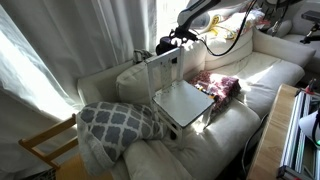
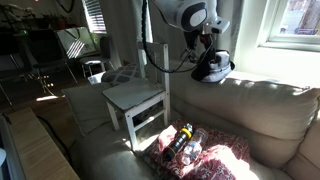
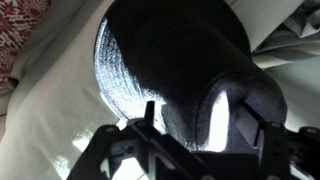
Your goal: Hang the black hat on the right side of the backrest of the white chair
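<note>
A pale sofa serves as the surface (image 1: pixel 262 82) (image 2: pixel 262 112) and fills most of both exterior views. In an exterior view a light curtain (image 1: pixel 40 50) hangs at its far end, sunlit.

The white chair (image 1: pixel 186 102) (image 2: pixel 130 96) stands upright on the seat cushions, its flat seat catching the sun. Its backrest (image 1: pixel 162 72) rises on the side nearest the sofa's back cushion. Nothing hangs on the backrest.

A grey and white patterned pillow (image 1: pixel 115 120) lies on the surface just beside the chair's legs. On the chair's other side, near it but not touching, is a crumpled red and pink cloth (image 1: pixel 218 85) (image 2: pixel 216 160). A bare wooden chair frame (image 1: pixel 50 146) stands off the sofa, past the pillow.

The robot arm (image 1: pixel 200 15) (image 2: pixel 186 16) reaches in from above, with black cable looped around it.

The black hat (image 1: pixel 167 44) (image 2: pixel 213 68) (image 3: pixel 170 60) is up at the level of the sofa's back cushion, behind the chair. From one side it seems to sit just over a top corner of the backrest. From the other side a clear gap shows between hat and chair, so it is not on the backrest. Whether it touches the cushion top is unclear.

The end effector (image 1: pixel 179 37) (image 2: pixel 208 55) (image 3: pixel 197 116) is at the hat. In the wrist view its two dark fingers (image 3: pixel 150 118) stand either side of the hat's rounded crown. They are closing on the soft fabric between them, and the hat fills most of that view.

A black and yellow flashlight and a clear plastic bottle lie on the red cloth.
</note>
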{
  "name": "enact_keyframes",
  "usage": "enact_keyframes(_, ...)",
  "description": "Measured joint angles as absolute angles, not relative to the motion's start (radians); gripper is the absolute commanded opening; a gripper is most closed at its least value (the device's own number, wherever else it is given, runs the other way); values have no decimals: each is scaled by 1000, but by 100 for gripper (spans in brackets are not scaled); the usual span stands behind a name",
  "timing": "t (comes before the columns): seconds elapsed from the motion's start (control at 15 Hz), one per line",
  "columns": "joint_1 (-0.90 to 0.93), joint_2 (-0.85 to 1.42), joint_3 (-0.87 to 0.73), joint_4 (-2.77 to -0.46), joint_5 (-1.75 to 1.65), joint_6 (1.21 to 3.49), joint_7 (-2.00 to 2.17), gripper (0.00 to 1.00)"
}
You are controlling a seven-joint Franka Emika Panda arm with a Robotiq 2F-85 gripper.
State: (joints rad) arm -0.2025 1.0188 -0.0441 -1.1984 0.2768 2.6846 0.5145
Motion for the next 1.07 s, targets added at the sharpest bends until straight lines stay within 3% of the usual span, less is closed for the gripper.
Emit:
enact_keyframes(0.47, -213, 1100, -50, -1065, 283, 2654, 515, 1)
enact_keyframes(1.07, -338, 1041, 23, -1021, 352, 2446, 407, 2)
